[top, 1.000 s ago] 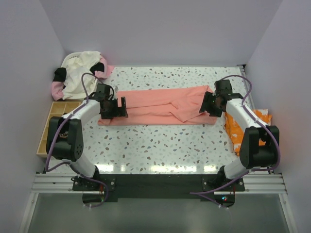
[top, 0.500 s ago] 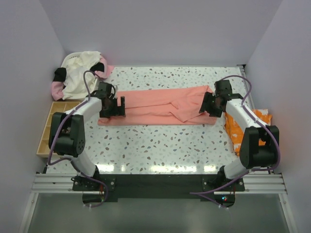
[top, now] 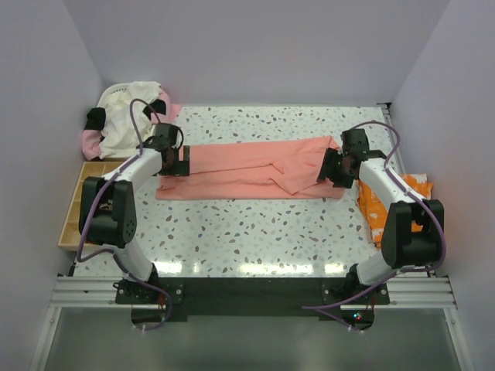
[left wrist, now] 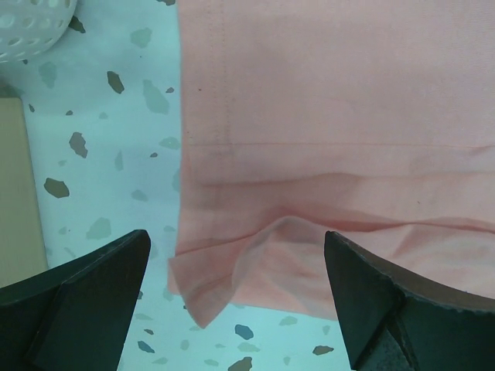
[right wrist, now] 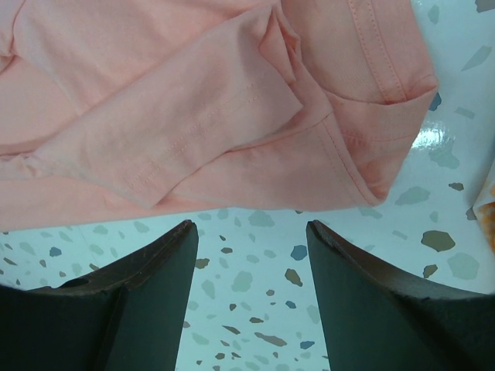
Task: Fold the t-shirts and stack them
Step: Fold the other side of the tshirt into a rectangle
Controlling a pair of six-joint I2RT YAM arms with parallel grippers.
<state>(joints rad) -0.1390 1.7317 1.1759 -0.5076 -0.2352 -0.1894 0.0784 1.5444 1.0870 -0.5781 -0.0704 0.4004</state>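
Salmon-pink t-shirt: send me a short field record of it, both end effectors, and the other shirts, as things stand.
salmon-pink t-shirt: flat on the table, a long band left to right, not yet folded short
left end effector: open, holding nothing, over the shirt's left end
right end effector: open, holding nothing, at the shirt's right end
orange t-shirt: at the table's right edge
cream and pink shirts: heaped at the far left corner
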